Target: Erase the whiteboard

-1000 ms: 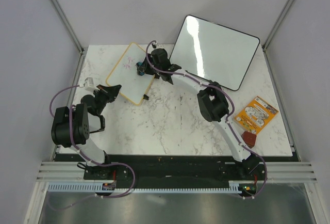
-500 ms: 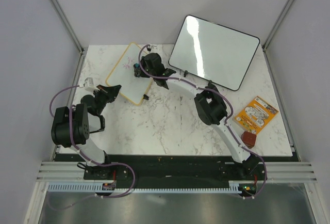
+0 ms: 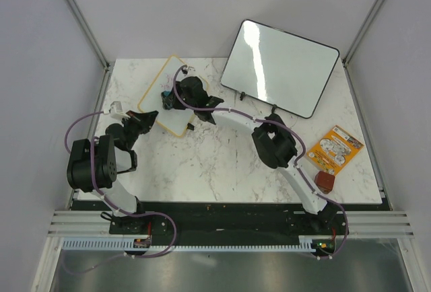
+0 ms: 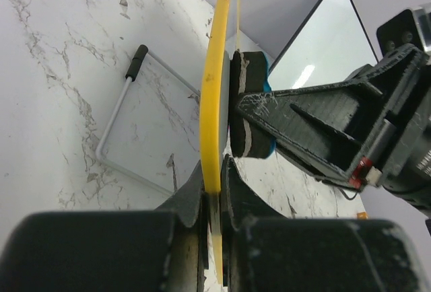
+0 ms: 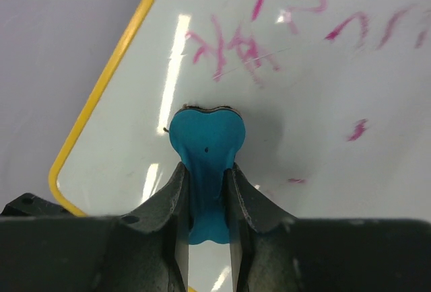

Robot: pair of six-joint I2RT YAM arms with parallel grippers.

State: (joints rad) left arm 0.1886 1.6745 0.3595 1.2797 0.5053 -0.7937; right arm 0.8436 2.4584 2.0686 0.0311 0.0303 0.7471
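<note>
Gripping the blue eraser (image 5: 205,140), right tool (image 5: 205,172) presses the whiteboard (image 5: 303,83); left tool (image 4: 212,179) clamps its edge.

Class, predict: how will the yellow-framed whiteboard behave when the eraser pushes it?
Probably stiff: the whiteboard shows a straight edge under the eraser. Likely light and tippy, being thin; the left gripper clamping its frame should steady it.

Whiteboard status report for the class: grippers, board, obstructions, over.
Left gripper shut on whiteboard frame. Right gripper shut on blue eraser, pressed to it. Pink writing not yet erased. No obstruction seen.
</note>
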